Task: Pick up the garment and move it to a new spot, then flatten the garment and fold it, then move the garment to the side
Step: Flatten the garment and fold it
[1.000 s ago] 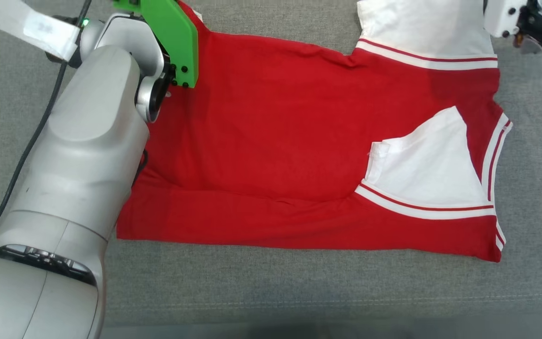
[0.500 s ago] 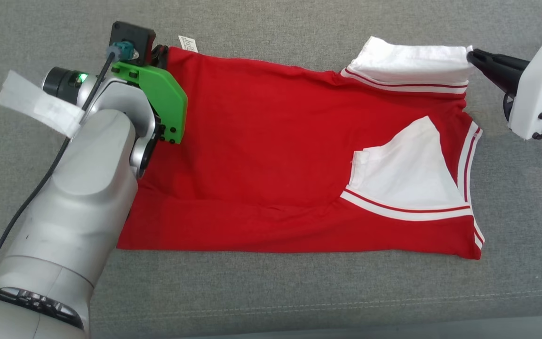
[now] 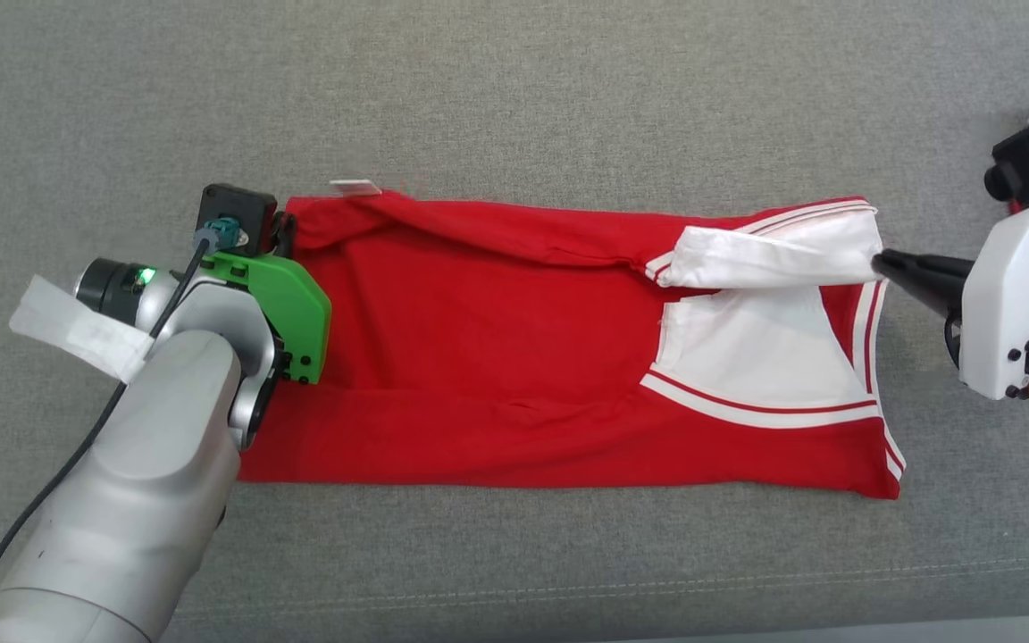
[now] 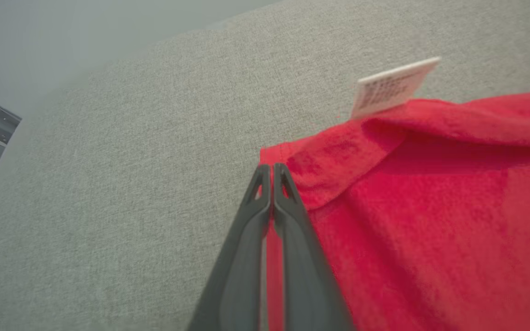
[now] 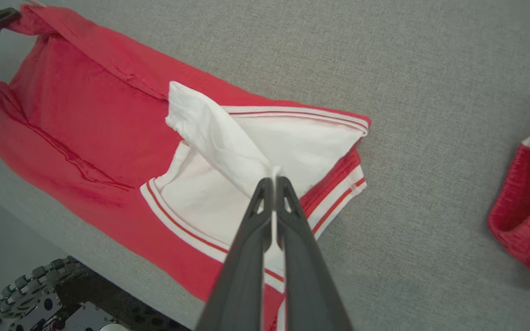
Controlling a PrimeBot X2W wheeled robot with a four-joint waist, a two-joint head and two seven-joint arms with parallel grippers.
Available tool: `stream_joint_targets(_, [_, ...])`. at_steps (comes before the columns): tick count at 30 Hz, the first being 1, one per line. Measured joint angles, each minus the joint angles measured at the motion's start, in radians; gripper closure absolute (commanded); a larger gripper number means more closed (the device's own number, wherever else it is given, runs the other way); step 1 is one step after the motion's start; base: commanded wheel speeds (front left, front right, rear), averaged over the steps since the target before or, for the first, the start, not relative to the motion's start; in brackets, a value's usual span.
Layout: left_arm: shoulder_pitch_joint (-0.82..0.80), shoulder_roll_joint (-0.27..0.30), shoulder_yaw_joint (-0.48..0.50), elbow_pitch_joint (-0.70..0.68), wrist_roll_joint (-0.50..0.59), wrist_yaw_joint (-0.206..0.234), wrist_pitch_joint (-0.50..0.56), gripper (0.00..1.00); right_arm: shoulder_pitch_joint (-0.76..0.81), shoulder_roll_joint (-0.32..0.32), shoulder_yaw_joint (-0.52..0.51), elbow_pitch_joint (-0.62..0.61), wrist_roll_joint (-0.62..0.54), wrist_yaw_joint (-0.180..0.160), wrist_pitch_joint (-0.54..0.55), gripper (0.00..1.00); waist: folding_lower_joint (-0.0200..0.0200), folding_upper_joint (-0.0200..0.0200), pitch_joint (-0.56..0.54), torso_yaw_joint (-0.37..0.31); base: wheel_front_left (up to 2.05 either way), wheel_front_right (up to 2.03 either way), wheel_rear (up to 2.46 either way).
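Over the middle of the tabletop, we hold left gripper [image 4: 272,168] and right gripper [image 5: 274,180] jaws clamped on the garment's [image 3: 497,357] folding edge; unequal pull may slip the sleeve [image 3: 773,259] free, skewing the fold.

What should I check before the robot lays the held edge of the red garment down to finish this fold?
1. Left gripper shut on the red corner of the garment: ok.
2. Right gripper shut on the white sleeve: ok.
3. Lower layer smooth: not ok, a crease runs near the near hem.
4. Other red cloth apart from the garment: ok.
5. Layers pinched by each gripper: cannot tell.
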Motion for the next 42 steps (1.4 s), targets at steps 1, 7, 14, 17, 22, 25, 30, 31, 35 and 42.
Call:
stream_joint_targets(1, [0.011, 0.003, 0.0, -0.005, -0.003, 0.001, 0.0, 1.0, 0.011, 0.002, -0.002, -0.008, 0.004, 0.0, 0.008, 1.0, 0.0, 0.0, -0.004, -0.001, 0.0, 0.0, 0.0])
stream_joint_targets(7, [0.065, 0.026, -0.001, -0.014, -0.015, 0.016, 0.008, 1.0, 0.068, 0.013, -0.013, -0.037, 0.012, 0.0, 0.038, 1.0, 0.0, 0.0, -0.025, -0.004, 0.0, 0.0, 0.0])
stream_joint_targets(14, [0.102, 0.044, -0.001, -0.026, -0.024, 0.028, 0.013, 1.0, 0.154, 0.016, -0.049, -0.093, 0.05, 0.0, 0.086, 1.0, 0.0, 0.0, -0.055, -0.002, 0.0, 0.0, 0.0])
stream_joint_targets(17, [0.117, 0.046, -0.002, -0.028, -0.031, 0.035, 0.018, 1.0, 0.183, 0.023, -0.066, -0.111, 0.056, 0.0, 0.099, 1.0, 0.0, -0.0001, -0.068, -0.004, 0.0, 0.0, 0.0])
stream_joint_targets(22, [0.165, 0.04, -0.002, -0.034, -0.053, 0.051, 0.045, 1.0, 0.227, 0.044, -0.072, -0.114, 0.057, 0.0, 0.114, 1.0, 0.0, 0.0, -0.094, -0.01, 0.0, 0.0, 0.0])
stream_joint_targets(25, [0.19, 0.038, 0.001, -0.043, -0.077, 0.051, 0.057, 0.46, 0.242, 0.049, -0.063, -0.102, 0.035, 0.0, 0.113, 0.78, 0.0, 0.0, -0.107, -0.013, 0.0, 0.0, 0.0])
stream_joint_targets(30, [0.206, 0.036, 0.006, -0.065, -0.084, 0.06, 0.044, 0.0, 0.259, 0.086, -0.049, -0.05, 0.002, 0.0, 0.088, 0.0, 0.0, 0.0, -0.12, -0.01, 0.0, 0.0, 0.0])
stream_joint_targets(31, [0.21, 0.036, 0.005, -0.067, -0.084, 0.063, 0.044, 0.0, 0.263, 0.094, -0.047, -0.043, 0.001, 0.0, 0.083, 0.0, 0.0, 0.0, -0.122, -0.009, 0.0, 0.0, 0.0])
stream_joint_targets(35, [0.236, 0.039, 0.009, -0.08, -0.088, 0.081, 0.033, 0.0, 0.268, 0.111, -0.042, -0.03, -0.01, 0.0, 0.055, 0.0, 0.0, 0.0, -0.135, -0.002, 0.0, 0.0, 0.0])
stream_joint_targets(42, [0.305, 0.042, 0.073, -0.156, -0.119, 0.147, -0.116, 0.0, 0.301, 0.184, -0.089, -0.002, -0.081, 0.0, -0.134, 0.0, 0.0, -0.0001, -0.174, 0.016, 0.0, 0.0, 0.0])
